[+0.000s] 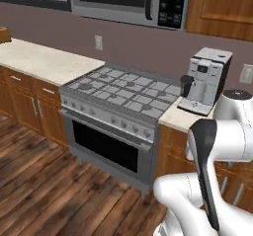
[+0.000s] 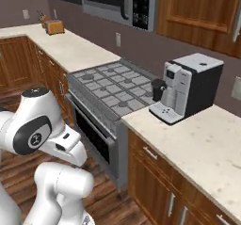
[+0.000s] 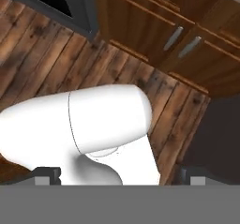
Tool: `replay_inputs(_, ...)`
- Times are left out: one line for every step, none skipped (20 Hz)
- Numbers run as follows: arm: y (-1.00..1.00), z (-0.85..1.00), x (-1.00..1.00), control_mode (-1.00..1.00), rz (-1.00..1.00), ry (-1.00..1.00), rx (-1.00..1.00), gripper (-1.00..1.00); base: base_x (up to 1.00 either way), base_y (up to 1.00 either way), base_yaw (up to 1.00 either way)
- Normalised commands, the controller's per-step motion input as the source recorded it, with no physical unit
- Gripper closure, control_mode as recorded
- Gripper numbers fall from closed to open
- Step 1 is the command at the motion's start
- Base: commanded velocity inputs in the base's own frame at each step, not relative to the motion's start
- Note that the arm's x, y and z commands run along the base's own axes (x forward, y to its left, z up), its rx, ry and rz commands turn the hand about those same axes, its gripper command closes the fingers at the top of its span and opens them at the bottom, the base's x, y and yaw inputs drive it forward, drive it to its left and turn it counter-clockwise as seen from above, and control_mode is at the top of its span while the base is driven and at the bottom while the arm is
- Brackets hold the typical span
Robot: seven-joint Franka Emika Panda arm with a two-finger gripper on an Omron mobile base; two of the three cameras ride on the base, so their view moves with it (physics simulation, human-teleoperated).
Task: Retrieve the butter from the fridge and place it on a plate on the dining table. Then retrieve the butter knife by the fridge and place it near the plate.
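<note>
The butter, the fridge, the plate, the dining table and the butter knife are all out of view. My gripper (image 3: 119,175) points down at the wooden floor (image 3: 51,59), close to the lower cabinet doors (image 3: 154,26). Its two dark fingertips (image 3: 48,174) stand far apart at the bottom of the hand view. It is open and nothing is between the fingers. The arm is folded low in front of the base in both base views.
A grey stove (image 1: 123,94) with an oven below stands ahead, a microwave (image 1: 128,0) above it. A coffee machine (image 2: 188,85) sits on the beige wall counter (image 2: 207,144) to the right. A toaster (image 2: 55,27) is on the far left counter. Wooden floor lies open to the left.
</note>
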Motion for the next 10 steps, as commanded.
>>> replay_inputs(0.00, 0.00, 0.00, 1.00, 0.00, 0.00, 0.00, -1.00, 0.69, -0.16, 0.85)
replay_inputs(0.00, 0.00, 0.00, 1.00, 0.00, 0.00, 0.00, -1.00, 0.69, -0.16, 0.85)
replay_inputs(0.00, 0.00, 0.00, 1.00, 0.00, 0.00, 0.00, -1.00, 0.69, -0.15, 0.85)
replay_inputs(0.00, 0.00, 0.00, 1.00, 0.00, 0.00, 0.00, -1.00, 0.69, -0.15, 0.85)
replay_inputs(0.00, 0.00, 0.00, 1.00, 0.00, 0.00, 0.00, -1.00, 0.67, -0.13, 0.85)
replay_inputs(0.00, 0.00, 0.00, 1.00, 0.00, 0.00, 0.00, -1.00, 0.67, -0.11, 0.84)
replay_inputs(0.00, 0.00, 0.00, 1.00, 0.00, 0.00, 0.00, -1.00, 0.64, -0.04, 0.84)
replay_inputs(0.00, 0.00, 0.00, 1.00, 0.00, 0.00, 0.00, -1.00, 0.59, 0.00, 0.82)
replay_inputs(0.00, 0.00, 0.00, 1.00, 0.00, 0.00, 0.00, -1.00, 0.52, 0.00, 0.79)
replay_inputs(0.00, 0.00, 0.00, 1.00, 0.00, 0.00, 0.00, -1.00, 0.48, 0.07, 0.76)
